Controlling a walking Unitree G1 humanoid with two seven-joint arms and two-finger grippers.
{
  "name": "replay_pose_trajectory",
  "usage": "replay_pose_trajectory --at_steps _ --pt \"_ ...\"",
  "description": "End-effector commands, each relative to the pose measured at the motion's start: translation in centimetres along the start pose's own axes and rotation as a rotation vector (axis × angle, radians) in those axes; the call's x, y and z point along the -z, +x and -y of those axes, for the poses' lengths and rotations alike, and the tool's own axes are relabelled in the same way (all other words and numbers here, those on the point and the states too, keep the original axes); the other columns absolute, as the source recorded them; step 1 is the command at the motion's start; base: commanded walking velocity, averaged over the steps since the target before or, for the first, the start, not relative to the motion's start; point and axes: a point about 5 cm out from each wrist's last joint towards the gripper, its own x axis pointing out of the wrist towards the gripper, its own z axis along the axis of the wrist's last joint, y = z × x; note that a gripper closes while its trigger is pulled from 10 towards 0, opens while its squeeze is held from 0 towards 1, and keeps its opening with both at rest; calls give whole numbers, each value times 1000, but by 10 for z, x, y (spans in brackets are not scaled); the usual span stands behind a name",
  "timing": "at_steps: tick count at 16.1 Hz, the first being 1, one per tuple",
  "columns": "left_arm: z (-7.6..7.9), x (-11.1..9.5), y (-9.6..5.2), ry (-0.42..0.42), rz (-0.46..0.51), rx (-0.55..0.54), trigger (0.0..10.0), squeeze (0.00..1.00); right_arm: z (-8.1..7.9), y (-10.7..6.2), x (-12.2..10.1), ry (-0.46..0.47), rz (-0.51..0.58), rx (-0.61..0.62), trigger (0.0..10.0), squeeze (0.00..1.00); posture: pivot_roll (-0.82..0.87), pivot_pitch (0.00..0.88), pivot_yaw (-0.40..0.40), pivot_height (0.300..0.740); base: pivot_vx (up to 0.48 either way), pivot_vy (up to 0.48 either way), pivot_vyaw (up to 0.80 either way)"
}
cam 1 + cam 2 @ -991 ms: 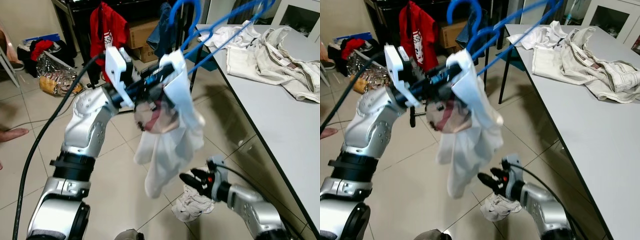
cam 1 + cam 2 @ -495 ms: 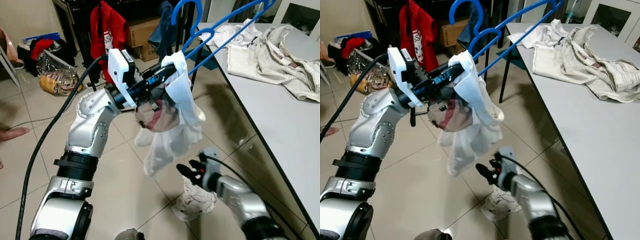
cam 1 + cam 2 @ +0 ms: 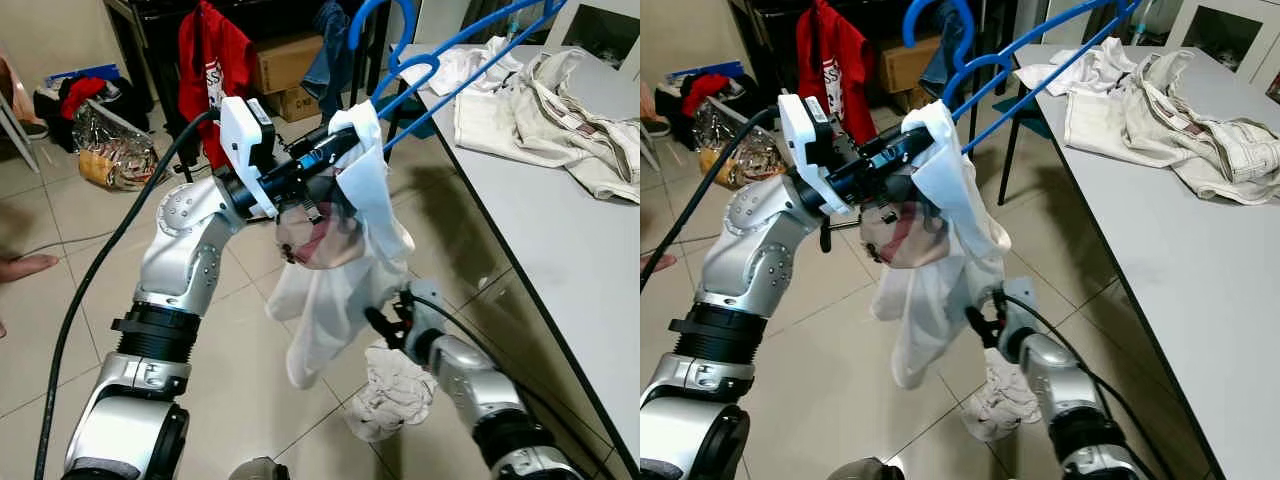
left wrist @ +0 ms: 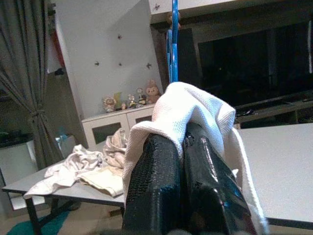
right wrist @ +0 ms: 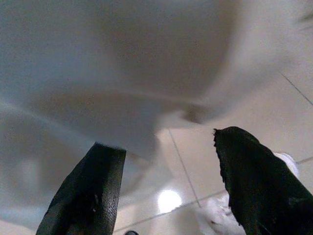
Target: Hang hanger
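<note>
Hanger: blue hanger [image 3: 440,50] is up in the air off the far-left corner of the tabletop, its hook end rising past the top of the head views, a white garment [image 3: 340,270] draped from it and hanging toward the floor.
Left gripper: left gripper [image 3: 335,145] has its jaws pressed together on the bunched white cloth where it wraps the hanger, as the left wrist view shows close up.
Right gripper: right gripper [image 5: 171,181] sits low beside the garment's hem with jaws spread and nothing between them.
Slip risk: the hold looks to be mostly on cloth, so I'd guess the hanger could twist or slide out if the arm swings.
Snag risk: the open jaws below could catch the hem and drag the garment off.
Floor hazard: a crumpled white cloth [image 3: 395,390] lies on the tiled floor [image 3: 60,320] right under the right arm, easy to tangle in.
Tabletop: grey tabletop [image 3: 590,260] carries a heap of pale clothes [image 3: 540,110] toward its far edge.
Room: red shirt [image 3: 210,60] hanging at the back, cardboard box [image 3: 285,70] behind it, clutter of bags along the far wall.
</note>
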Motion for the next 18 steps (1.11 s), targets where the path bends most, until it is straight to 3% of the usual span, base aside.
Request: replay_pose_trajectory --at_steps 1,2,3,4,5,11,12,13,15,16,18 --pt "2 -8 4 25 20 27 10000 0 -2 2 -10 0 44 -12 10000 0 4 0 28 723 0 0 0" --pt "2 -8 4 24 22 27 10000 0 -5 2 -16 31 90 -40 10000 0 2 0 29 723 0 0 0" --pt "2 -8 4 24 21 27 10000 0 -5 2 -18 38 105 -45 9137 0 2 0 29 723 0 0 0" --pt "2 -7 4 24 21 27 10000 0 -4 1 -23 50 141 -48 3333 0 0 0 29 723 0 0 0" --pt "2 -7 4 24 20 27 10000 0 -3 -1 -29 73 182 -51 0 0 -1 0 30 723 0 0 0" --pt "3 -5 4 23 19 32 10000 0 0 -3 -54 145 316 -37 0 0 -4 0 28 723 0 0 0" --pt "3 -5 4 22 18 31 10000 0 -2 -3 -54 116 308 -56 0 0 -1 0 27 723 0 0 0" --pt "3 -5 4 23 18 30 10000 0 -3 -3 -52 84 299 -60 10000 0 2 0 25 723 0 0 0" --pt "3 -5 4 25 18 28 10000 0 -4 -4 -50 44 302 -57 10000 0 2 0 25 723 0 0 0" --pt "3 -5 3 25 17 29 10000 0 -9 -7 -56 34 364 -103 10000 1000 2 0 26 723 0 0 0" --pt "4 -4 3 23 15 33 10000 0 -20 -8 -59 -82 374 -141 10000 1000 0 0 27 723 0 0 0"
